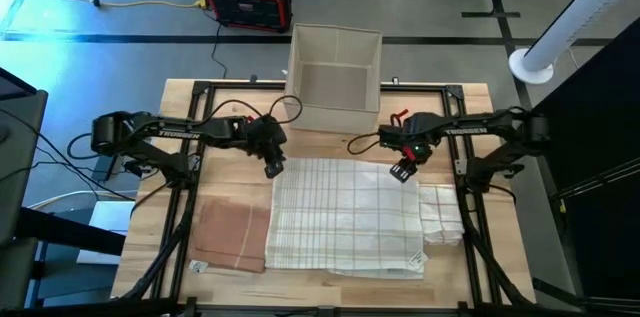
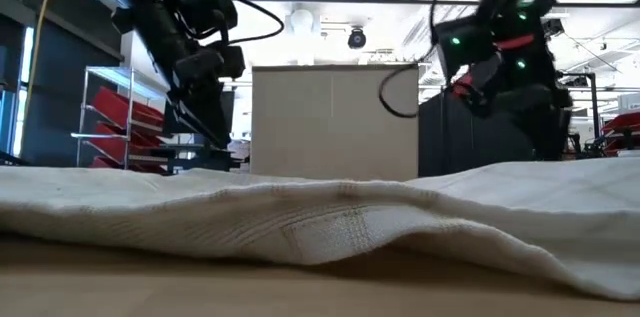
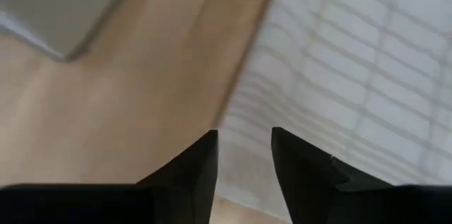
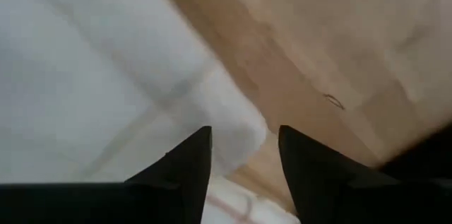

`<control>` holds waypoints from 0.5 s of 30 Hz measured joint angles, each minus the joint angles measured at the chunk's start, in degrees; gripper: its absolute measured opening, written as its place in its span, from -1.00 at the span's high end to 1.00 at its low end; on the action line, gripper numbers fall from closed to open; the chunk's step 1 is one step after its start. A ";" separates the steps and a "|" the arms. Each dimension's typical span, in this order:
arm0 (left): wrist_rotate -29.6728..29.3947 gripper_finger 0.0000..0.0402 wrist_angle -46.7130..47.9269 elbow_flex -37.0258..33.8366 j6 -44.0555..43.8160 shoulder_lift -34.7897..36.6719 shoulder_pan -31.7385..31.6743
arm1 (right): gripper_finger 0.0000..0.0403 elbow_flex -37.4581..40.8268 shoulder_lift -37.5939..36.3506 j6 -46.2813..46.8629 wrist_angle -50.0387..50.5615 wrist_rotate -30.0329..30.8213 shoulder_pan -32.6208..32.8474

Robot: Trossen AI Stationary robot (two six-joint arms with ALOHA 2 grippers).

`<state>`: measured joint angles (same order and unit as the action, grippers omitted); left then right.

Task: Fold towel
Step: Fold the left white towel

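Observation:
A white towel with a thin grid pattern (image 1: 345,217) lies spread flat on the wooden table; in the low view it appears as a rumpled ridge (image 2: 330,219). My left gripper (image 1: 274,167) hangs open just over the towel's far left corner (image 3: 233,121), its fingers to either side of that edge. My right gripper (image 1: 402,170) is open over the far right corner (image 4: 236,121), lower over the cloth in the low view (image 2: 500,82). Whether either finger touches the cloth does not show.
An open pale box (image 1: 335,72) stands at the table's far edge, just behind both grippers. A brown sheet (image 1: 235,232) lies left of the towel, partly under it. More white cloth (image 1: 442,215) sits at the towel's right side. Bare wood shows at the far edge.

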<state>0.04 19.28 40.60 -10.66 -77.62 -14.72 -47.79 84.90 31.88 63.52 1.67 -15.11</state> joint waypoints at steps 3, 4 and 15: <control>-3.17 0.32 -0.10 0.00 0.85 -0.07 -0.05 | 0.24 3.38 -1.58 1.74 -3.32 1.49 0.10; -3.51 0.31 -0.33 0.00 1.37 -0.27 -0.26 | 0.24 4.40 -2.23 2.14 -5.24 0.69 0.10; -1.82 0.29 0.21 -0.02 3.36 -2.76 -4.85 | 0.31 12.51 -3.49 5.45 -18.56 -2.16 0.16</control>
<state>-1.78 19.49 40.58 -7.29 -80.38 -19.57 -35.29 81.41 37.33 44.96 -0.49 -14.95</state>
